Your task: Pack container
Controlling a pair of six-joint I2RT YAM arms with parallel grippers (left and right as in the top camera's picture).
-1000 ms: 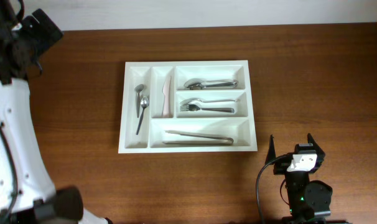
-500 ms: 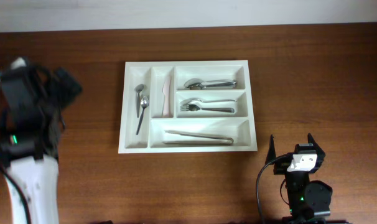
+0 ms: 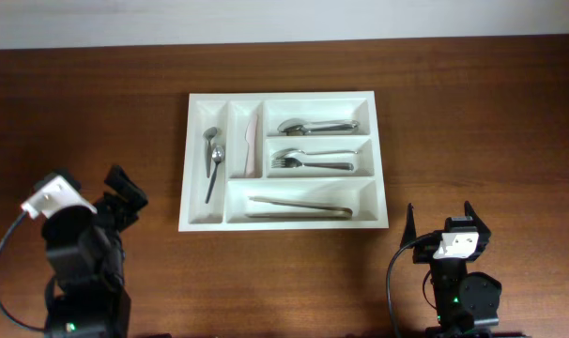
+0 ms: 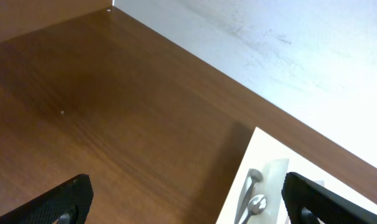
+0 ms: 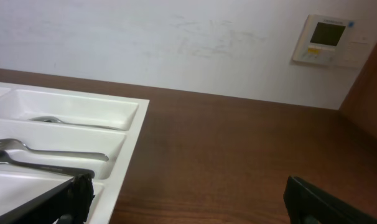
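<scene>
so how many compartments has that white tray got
5 in the tray: far-left narrow slot, second narrow slot, top-right slot, middle-right slot, bottom wide slot. None look hidden.

White rectangular plastic cutlery tray (image 3: pixel 283 95) sat centred on the brown wooden table (image 3: pixel 472 122), toward its far edge. Leftmost narrow compartment held two small metal spoons (image 3: pixel 213 160); the next narrow one held a pale pink plastic knife (image 3: pixel 252 141). Right side, far to near: larger metal spoons (image 3: pixel 317 126), metal forks (image 3: pixel 311 161), long metal tongs (image 3: pixel 299 207). My left gripper (image 3: pixel 89 192) stood left of the tray, apart from it; my right gripper (image 3: pixel 441 225) stood before its near right corner.
</scene>
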